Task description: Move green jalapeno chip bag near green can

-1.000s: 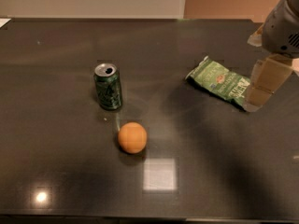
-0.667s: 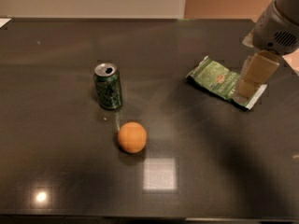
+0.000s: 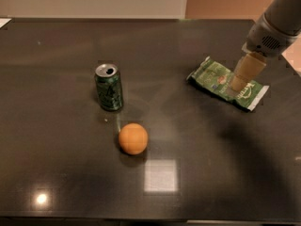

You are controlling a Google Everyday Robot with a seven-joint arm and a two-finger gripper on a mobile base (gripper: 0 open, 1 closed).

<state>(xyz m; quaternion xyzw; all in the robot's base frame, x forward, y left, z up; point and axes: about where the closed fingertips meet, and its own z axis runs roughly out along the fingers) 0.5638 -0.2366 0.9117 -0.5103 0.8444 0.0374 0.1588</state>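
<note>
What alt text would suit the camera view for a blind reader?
The robot's hand is over a green chip bag lying at the right of a dark table. Well to its left a green can stands upright, an orange ball in front of it.

Nothing legible on the can [image 3: 109, 88] or the chip bag [image 3: 211, 76] beneath the pincer [image 3: 236, 84].

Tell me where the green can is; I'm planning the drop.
Camera view: the green can stands upright left of centre, behind the orange ball; the gripper is far right, at the chip bag.
</note>
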